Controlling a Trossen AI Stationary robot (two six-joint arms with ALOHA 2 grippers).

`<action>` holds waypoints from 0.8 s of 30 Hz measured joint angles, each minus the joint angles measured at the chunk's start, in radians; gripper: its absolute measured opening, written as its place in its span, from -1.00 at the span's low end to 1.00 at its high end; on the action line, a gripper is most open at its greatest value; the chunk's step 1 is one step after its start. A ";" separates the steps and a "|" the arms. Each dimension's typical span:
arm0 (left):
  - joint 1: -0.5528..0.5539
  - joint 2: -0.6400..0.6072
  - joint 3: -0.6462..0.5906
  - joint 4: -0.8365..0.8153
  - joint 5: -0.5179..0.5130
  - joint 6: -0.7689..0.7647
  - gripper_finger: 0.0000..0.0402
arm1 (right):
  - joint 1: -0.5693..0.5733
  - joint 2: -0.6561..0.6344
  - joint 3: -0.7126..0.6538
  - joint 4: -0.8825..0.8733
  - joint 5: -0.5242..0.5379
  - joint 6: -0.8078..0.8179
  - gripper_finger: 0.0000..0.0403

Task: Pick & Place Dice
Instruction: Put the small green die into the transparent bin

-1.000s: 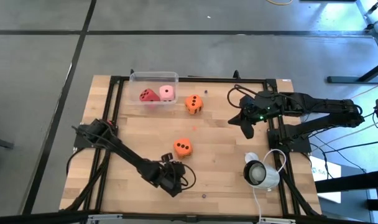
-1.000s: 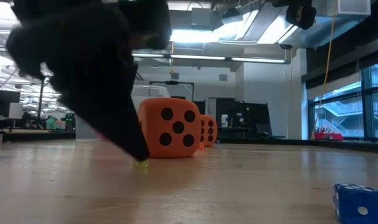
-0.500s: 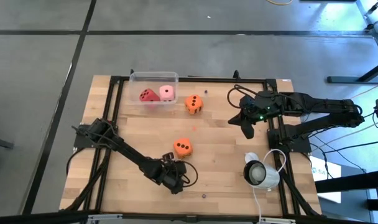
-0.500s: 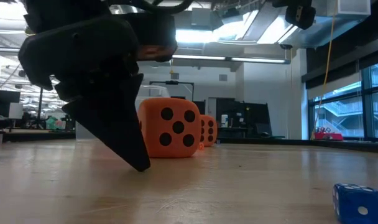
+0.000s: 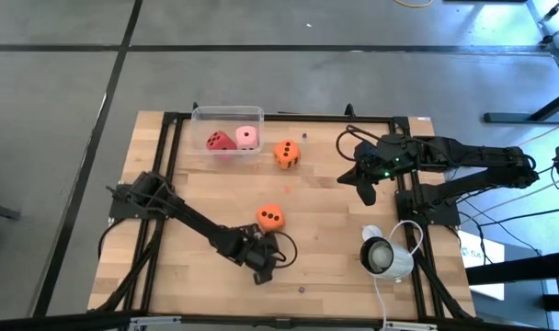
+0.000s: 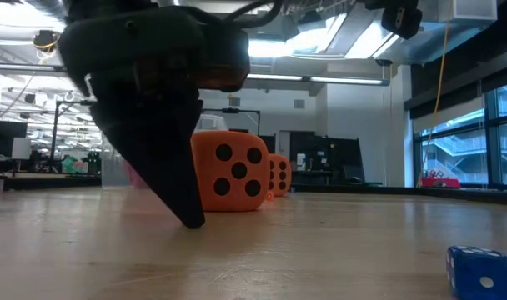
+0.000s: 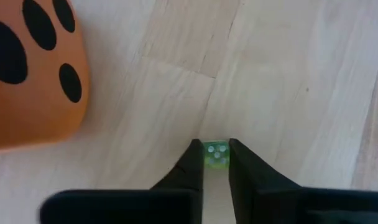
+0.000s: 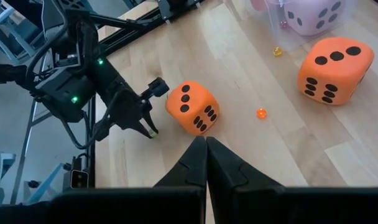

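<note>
Low view, pale wood table (image 6: 320, 250), lit ceiling (image 6: 320, 33)

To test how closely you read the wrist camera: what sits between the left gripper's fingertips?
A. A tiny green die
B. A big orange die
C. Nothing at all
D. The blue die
A: in the left wrist view the left gripper has its fingers closed on a tiny green die, while the orange die lies apart beside it on the table.

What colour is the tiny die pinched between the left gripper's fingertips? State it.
Translucent green with pale pips; the tiny die shows best in the left wrist view, in the left gripper.
</note>
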 joint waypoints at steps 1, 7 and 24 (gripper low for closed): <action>0.001 0.000 -0.001 0.001 0.015 -0.004 -0.92 | 0.000 0.000 0.000 0.000 0.000 -0.003 -1.00; 0.000 -0.036 -0.002 0.013 0.011 -0.015 -0.95 | 0.000 0.000 0.000 0.000 0.000 -0.007 -1.00; -0.098 -0.501 -0.003 -0.093 -0.434 -0.061 -0.95 | 0.000 0.000 0.000 0.000 -0.004 -0.052 -1.00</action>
